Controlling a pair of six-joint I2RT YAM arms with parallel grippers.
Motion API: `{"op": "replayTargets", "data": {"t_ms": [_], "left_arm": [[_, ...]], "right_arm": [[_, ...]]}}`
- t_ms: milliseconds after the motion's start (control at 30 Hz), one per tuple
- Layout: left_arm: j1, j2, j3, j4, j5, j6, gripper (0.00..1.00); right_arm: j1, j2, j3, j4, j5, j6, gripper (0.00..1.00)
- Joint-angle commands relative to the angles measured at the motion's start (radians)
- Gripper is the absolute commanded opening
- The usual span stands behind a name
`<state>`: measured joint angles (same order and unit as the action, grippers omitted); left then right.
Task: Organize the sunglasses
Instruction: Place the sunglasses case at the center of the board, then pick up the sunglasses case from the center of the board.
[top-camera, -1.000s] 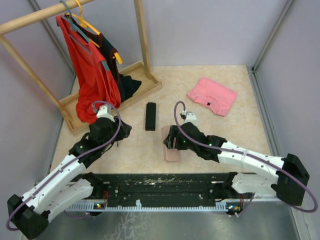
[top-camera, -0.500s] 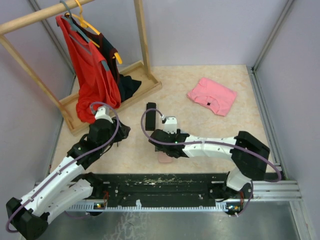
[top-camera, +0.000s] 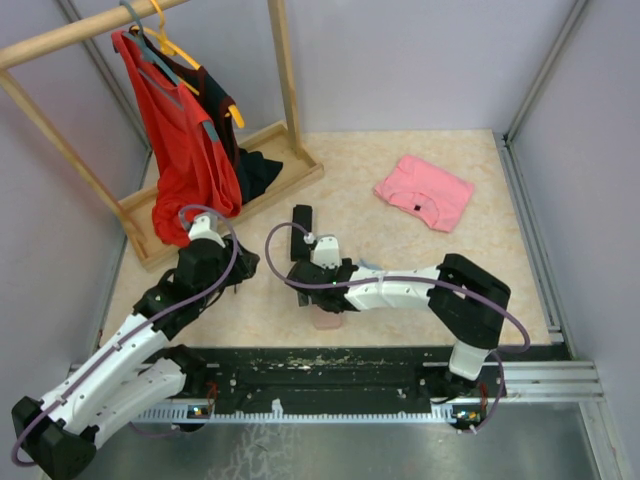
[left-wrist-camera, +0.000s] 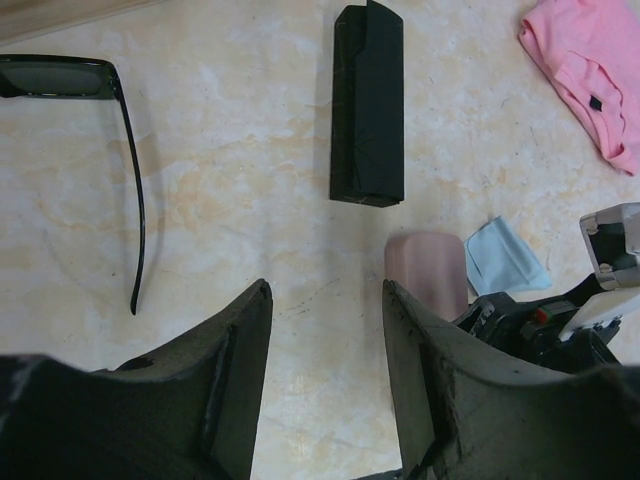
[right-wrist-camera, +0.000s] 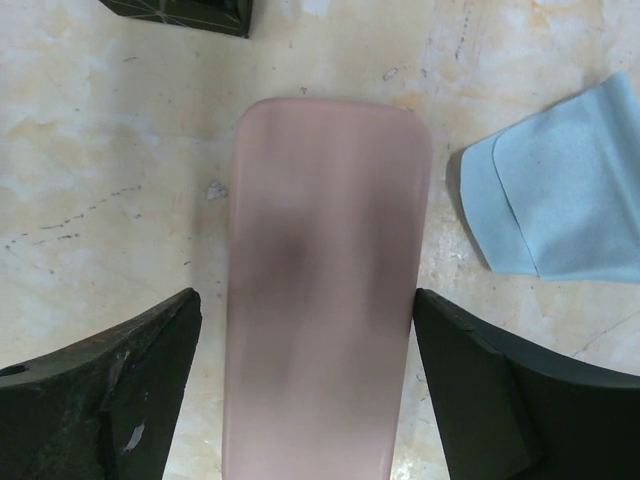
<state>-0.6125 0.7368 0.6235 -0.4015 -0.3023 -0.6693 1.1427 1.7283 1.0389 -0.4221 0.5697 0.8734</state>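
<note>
A black pair of sunglasses (left-wrist-camera: 60, 78) lies on the floor at the upper left of the left wrist view, one temple unfolded and pointing toward me. My left gripper (left-wrist-camera: 327, 290) (top-camera: 240, 265) hangs open beside it, over bare floor, with nothing between its fingers. My right gripper (right-wrist-camera: 305, 300) (top-camera: 322, 295) is open and straddles the pink oblong case (right-wrist-camera: 320, 300) (left-wrist-camera: 427, 272), which lies flat with a gap at the left finger only. The black oblong case (left-wrist-camera: 367, 100) (top-camera: 301, 225) lies just beyond.
A light blue cloth (right-wrist-camera: 560, 200) (left-wrist-camera: 505, 262) lies right of the pink case. A folded pink shirt (top-camera: 424, 190) is at the back right. A wooden clothes rack (top-camera: 285, 80) with a red garment (top-camera: 185, 150) stands at the back left. Walls close in on both sides.
My right arm has swung left and folded in, staying over the pink case, and its jaws have spread wider. The left arm has barely moved.
</note>
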Motion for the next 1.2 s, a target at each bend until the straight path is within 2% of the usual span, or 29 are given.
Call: {"op": "replayTargets", "data": {"t_ms": [0, 200, 400, 500, 600, 700, 833, 1067, 1167], "left_arm": [[0.003, -0.02, -0.009, -0.012, -0.022, 0.02, 0.56], [0.003, -0.005, 0.022, -0.022, -0.04, 0.038, 0.6], [-0.017, 0.139, 0.109, -0.052, 0.029, 0.016, 0.64], [-0.131, 0.256, 0.154, -0.052, -0.053, -0.017, 0.66], [-0.278, 0.392, 0.222, -0.055, -0.128, -0.064, 0.69], [-0.354, 0.536, 0.296, -0.072, -0.127, -0.116, 0.77], [-0.425, 0.687, 0.364, -0.081, -0.128, -0.16, 0.79], [-0.498, 0.85, 0.437, -0.149, -0.149, -0.24, 0.91], [-0.507, 0.894, 0.451, -0.149, -0.15, -0.259, 0.92]], "right_arm": [[0.003, -0.066, 0.042, 0.071, -0.005, -0.07, 0.87], [-0.079, -0.26, -0.022, 0.126, -0.1, -0.134, 0.89], [-0.387, -0.474, -0.235, 0.259, -0.32, -0.162, 0.89], [-0.554, -0.548, -0.325, 0.284, -0.461, -0.166, 0.89], [-0.647, -0.606, -0.389, 0.288, -0.511, -0.189, 0.89], [-0.684, -0.65, -0.431, 0.282, -0.522, -0.205, 0.89], [-0.693, -0.694, -0.485, 0.3, -0.538, -0.207, 0.89], [-0.697, -0.737, -0.557, 0.34, -0.59, -0.206, 0.89], [-0.697, -0.749, -0.571, 0.342, -0.597, -0.212, 0.89]]}}
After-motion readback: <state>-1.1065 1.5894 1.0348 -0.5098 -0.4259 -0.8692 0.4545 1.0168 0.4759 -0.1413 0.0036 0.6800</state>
